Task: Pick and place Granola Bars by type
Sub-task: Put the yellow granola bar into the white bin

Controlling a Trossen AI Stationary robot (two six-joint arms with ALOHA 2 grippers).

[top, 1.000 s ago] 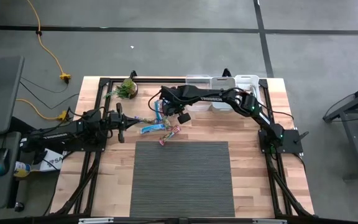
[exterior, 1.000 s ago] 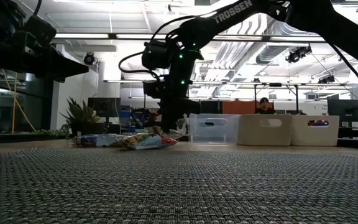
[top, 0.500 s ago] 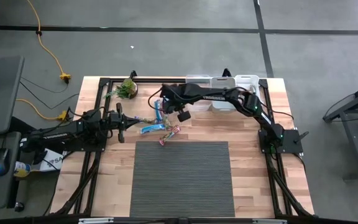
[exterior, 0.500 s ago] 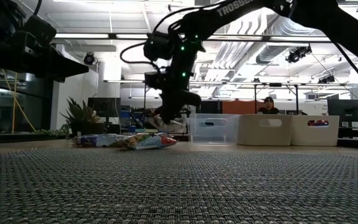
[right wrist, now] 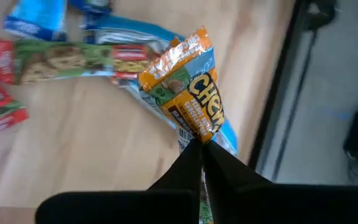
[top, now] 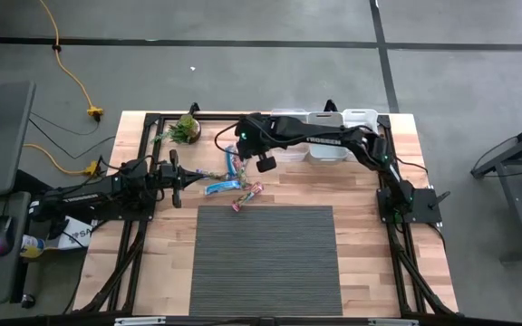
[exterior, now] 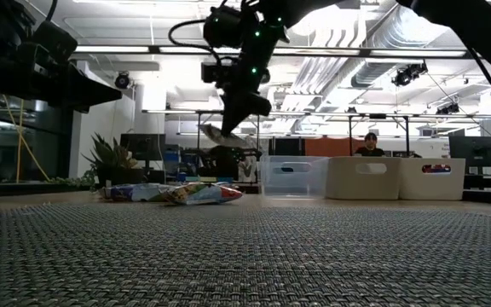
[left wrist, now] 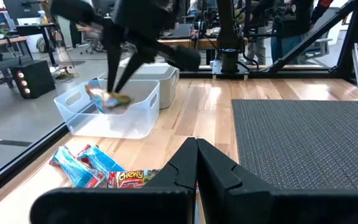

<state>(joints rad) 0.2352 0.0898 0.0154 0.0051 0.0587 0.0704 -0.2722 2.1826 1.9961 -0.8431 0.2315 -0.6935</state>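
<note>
Right end effector [right wrist: 201, 144] grips 1 granola bar [right wrist: 188, 93] above the pile [top: 229, 181].

The right arm reaches across the table's far side, its right gripper [right wrist: 201, 146] raised above the bar pile [top: 229, 181], fingers pinched on one granola bar [right wrist: 188, 102]. The left gripper [left wrist: 196, 152], fingers together, waits beside that pile.

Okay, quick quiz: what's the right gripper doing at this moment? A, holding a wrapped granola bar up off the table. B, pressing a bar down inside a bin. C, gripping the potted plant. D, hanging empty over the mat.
A: the right gripper is pinched shut on an orange-and-blue granola bar, hanging clear of the table in the low view.
</note>
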